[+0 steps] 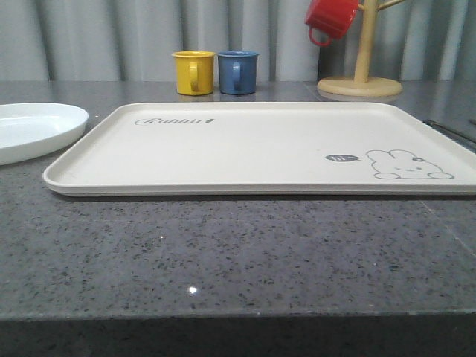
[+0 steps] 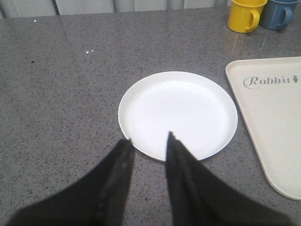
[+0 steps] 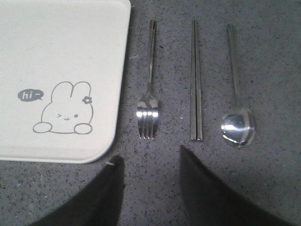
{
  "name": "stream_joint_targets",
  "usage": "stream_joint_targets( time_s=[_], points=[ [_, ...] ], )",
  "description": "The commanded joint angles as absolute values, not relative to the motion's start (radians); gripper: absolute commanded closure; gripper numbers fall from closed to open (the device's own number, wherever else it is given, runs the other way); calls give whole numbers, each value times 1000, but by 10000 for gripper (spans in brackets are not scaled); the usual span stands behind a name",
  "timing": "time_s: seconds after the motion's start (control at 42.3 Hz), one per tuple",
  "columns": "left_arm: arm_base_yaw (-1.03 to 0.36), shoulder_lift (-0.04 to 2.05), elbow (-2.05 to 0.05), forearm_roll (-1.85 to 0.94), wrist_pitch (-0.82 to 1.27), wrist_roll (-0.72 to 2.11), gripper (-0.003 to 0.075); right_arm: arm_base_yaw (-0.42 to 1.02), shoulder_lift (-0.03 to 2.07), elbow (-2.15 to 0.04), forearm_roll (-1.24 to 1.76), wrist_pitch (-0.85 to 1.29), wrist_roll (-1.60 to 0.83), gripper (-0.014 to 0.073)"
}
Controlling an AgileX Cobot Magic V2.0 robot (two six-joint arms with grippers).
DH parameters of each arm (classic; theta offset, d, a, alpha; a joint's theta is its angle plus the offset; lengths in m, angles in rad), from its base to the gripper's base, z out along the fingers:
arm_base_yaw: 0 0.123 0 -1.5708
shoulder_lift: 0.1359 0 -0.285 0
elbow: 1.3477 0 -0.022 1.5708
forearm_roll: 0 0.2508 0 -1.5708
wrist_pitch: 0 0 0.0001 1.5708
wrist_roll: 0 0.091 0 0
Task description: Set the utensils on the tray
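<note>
The cream tray (image 1: 245, 149) with "Rabbit" script and a rabbit drawing lies flat on the grey counter, with nothing on it. In the right wrist view its corner (image 3: 61, 56) shows, and beside it on the counter lie a silver fork (image 3: 149, 89), a pair of chopsticks (image 3: 195, 84) and a spoon (image 3: 236, 103), side by side and parallel. My right gripper (image 3: 149, 153) hangs open above the counter just short of the fork's tines, holding nothing. My left gripper (image 2: 148, 140) is open and empty over the near rim of a round white plate (image 2: 178, 113).
The white plate (image 1: 33, 130) sits left of the tray. A yellow cup (image 1: 193, 72) and a blue cup (image 1: 238, 72) stand behind the tray. A wooden mug stand (image 1: 361, 78) with a red cup (image 1: 329, 18) is at the back right.
</note>
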State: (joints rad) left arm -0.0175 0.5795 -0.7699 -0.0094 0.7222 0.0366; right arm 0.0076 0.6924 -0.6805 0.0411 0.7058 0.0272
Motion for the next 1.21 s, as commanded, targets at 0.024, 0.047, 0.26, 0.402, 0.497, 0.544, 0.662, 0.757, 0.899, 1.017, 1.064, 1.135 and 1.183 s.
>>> stream_joint_targets(
  time_s=[0.024,0.047,0.26,0.402,0.497,0.544,0.662,0.757,0.899,1.017,1.064,1.135,1.183],
  points=[
    [-23,601,-800,-20,652,38,249,2,699,-711,45,639,24,18],
    [-23,604,-800,-20,655,38,236,2,699,-711,45,640,24,13],
    [-23,735,-849,-17,759,38,227,2,699,-711,45,640,24,12],
    [-23,870,-897,54,791,38,227,2,699,-711,45,640,24,12],
    [-23,961,-921,81,791,38,227,2,699,-711,45,640,24,12],
    [-12,1007,-934,81,793,36,227,2,699,-711,45,640,24,12],
    [84,1113,-974,32,798,26,227,2,699,-711,45,640,24,12],
    [192,1190,-1004,-116,768,132,227,2,699,-711,45,640,24,12],
    [313,1295,-1036,-470,754,382,227,2,699,-711,45,640,24,12],
    [338,1364,-1044,-634,742,503,227,2,699,-711,45,640,24,12],
    [338,1387,-1044,-647,725,511,227,2,699,-711,45,640,24,12],
    [336,1422,-1044,-660,710,511,227,2,699,-711,45,640,24,12],
    [336,1444,-1044,-671,702,511,227,2,699,-711,45,640,24,12]
  ],
)
